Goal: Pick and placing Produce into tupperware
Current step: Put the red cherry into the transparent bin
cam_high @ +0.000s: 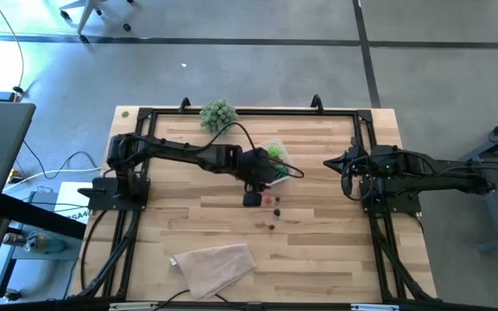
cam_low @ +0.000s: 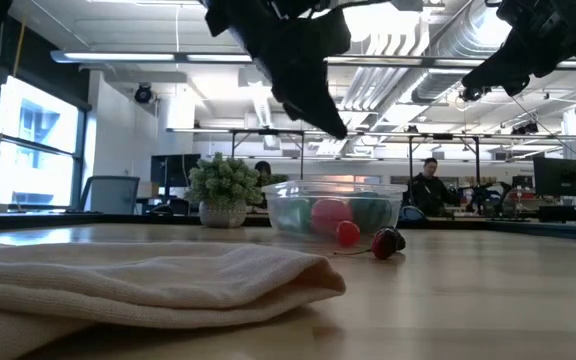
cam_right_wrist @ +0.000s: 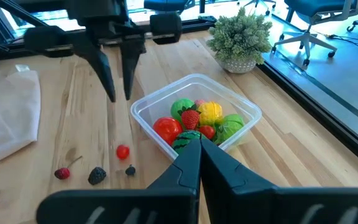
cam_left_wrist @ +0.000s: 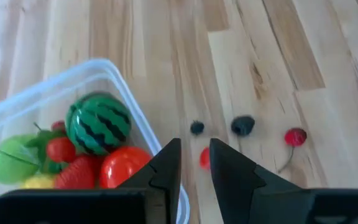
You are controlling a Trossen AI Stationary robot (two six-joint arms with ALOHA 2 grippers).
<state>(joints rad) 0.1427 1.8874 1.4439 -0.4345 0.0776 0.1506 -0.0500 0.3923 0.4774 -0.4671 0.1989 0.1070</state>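
The clear tupperware stands at the table's middle, toward the far side, holding a toy watermelon, a tomato, a strawberry and green and yellow pieces. On the wood at its near side lie a small red ball, a red berry with a stem and two dark berries. My left gripper hangs above the red ball beside the box, open and empty. My right gripper is shut and empty at the table's right.
A beige cloth lies at the near edge, left of the middle. A bushy pale-green plant ball stands at the far edge. A black frame runs along the table's sides. People sit in the room beyond the table.
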